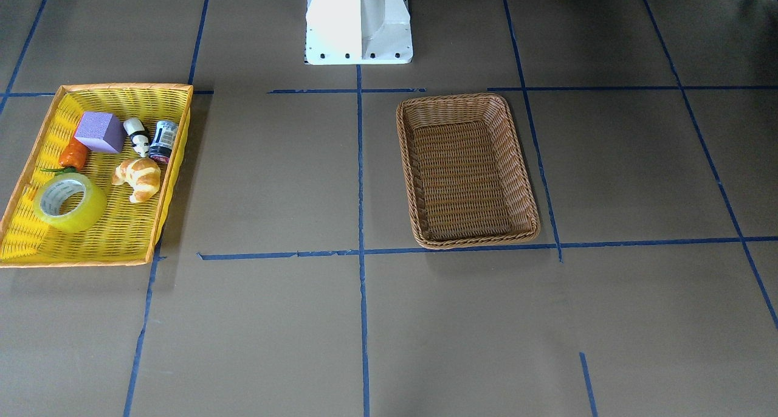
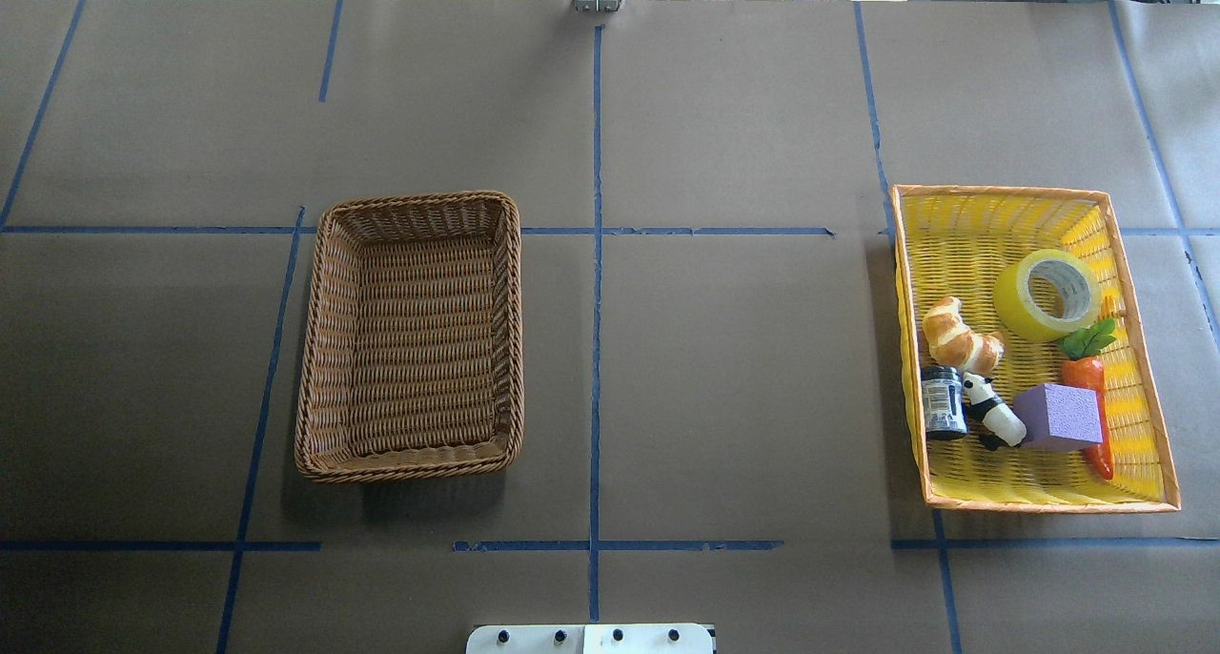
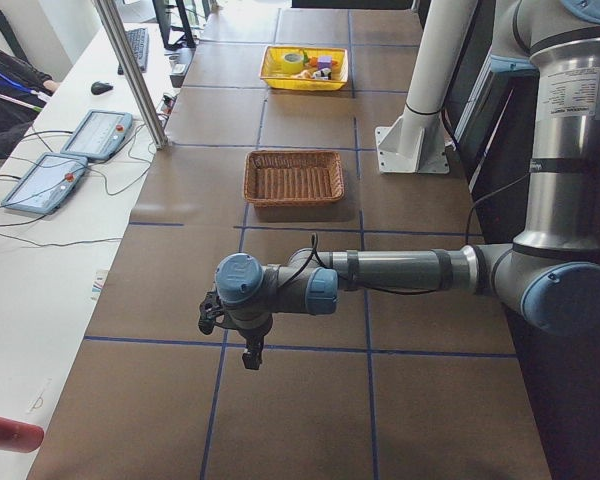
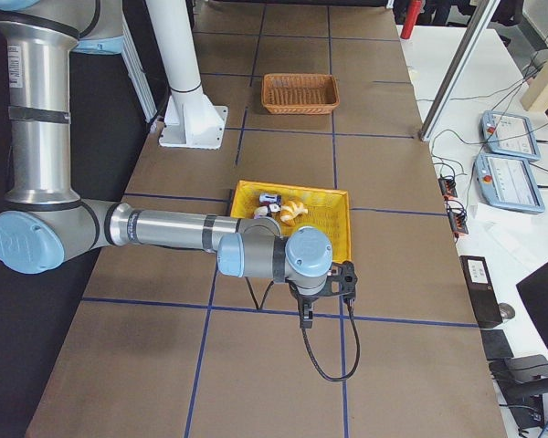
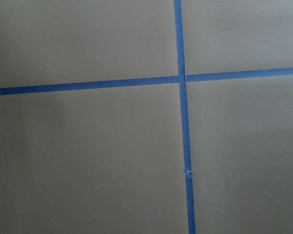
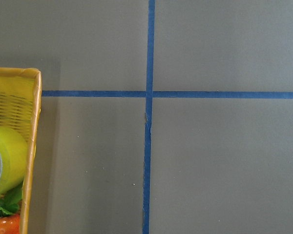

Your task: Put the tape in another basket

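1. Front view: the tape point(image 1: 70, 202) lies tilted in the yellow basket point(image 1: 121, 241), near a croissant point(image 1: 138, 177); the brown basket point(image 1: 468, 174) stands well apart on the surface point(image 1: 273, 180).
2. Overhead view: the tape lies just beside the leaves of a carrot point(image 2: 1087, 378).
3. Left side view: the left tool point(image 3: 250, 352) hangs above the surface; whether it is open I cannot tell.
4. Right side view: the right tool point(image 4: 304, 315) hangs near the yellow basket; its opening I cannot tell.
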### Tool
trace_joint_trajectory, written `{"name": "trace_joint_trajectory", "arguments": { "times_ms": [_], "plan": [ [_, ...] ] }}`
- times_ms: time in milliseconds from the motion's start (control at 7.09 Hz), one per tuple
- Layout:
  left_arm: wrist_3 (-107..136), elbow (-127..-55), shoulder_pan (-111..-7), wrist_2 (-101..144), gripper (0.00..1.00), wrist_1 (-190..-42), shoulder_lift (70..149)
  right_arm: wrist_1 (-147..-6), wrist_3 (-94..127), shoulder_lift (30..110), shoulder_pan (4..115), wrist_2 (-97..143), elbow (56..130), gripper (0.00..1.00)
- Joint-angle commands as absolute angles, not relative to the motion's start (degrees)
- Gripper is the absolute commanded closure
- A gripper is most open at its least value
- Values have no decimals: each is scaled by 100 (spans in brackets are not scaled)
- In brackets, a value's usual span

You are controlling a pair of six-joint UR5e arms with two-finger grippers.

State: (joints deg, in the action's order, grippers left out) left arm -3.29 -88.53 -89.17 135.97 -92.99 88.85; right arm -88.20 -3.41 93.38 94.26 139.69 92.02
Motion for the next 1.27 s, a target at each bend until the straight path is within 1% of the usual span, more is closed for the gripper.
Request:
{"name": "trace_joint_trajectory", "arguments": {
  "times_ms": [0, 1129],
  "plan": [
    [-325, -8842, -8921, 13605, 0, -9299, 8886, -8824, -343, 9308, 9431, 13983, 9202, 0],
    [-290, -8816, -8921, 13614, 0, -9325, 8894, -8824, -343, 9299, 9431, 14027, 9220, 0]
  ]
}}
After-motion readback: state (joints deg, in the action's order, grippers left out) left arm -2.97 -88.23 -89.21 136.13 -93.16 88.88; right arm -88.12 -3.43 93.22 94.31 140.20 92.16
